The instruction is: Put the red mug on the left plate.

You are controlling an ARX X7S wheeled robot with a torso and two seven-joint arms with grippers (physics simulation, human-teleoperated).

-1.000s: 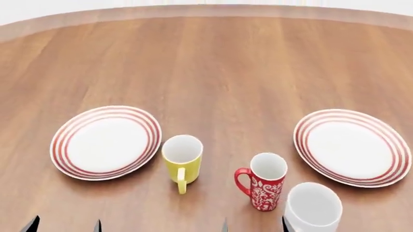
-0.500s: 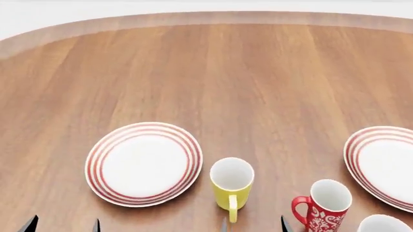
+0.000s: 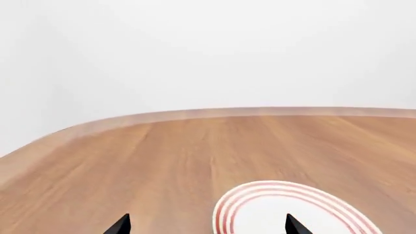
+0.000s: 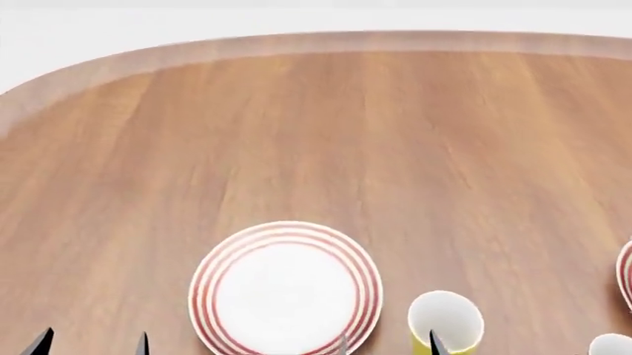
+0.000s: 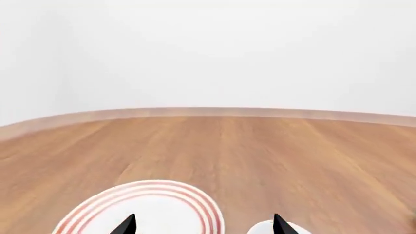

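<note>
Since half a second ago your view has swung left: the left plate [image 4: 286, 289] has slid from left of centre to the lower middle of the head view, and the red mug has slipped nearly out of frame, so only a little of it still shows. Your left gripper [image 4: 91, 346] shows only two dark fingertips at the bottom edge, set well apart, so it is spread and holds nothing. The right gripper [image 4: 388, 345] is likewise spread, its tips straddling the gap between the plate's rim and the yellow mug [image 4: 445, 322]. That mug stands upright just right of the plate. A white rim [image 4: 610, 345] at the lower right corner is the red mug's. The second plate [image 4: 625, 275] barely peeks in at the right edge of the wooden table [image 4: 316, 133].
</note>
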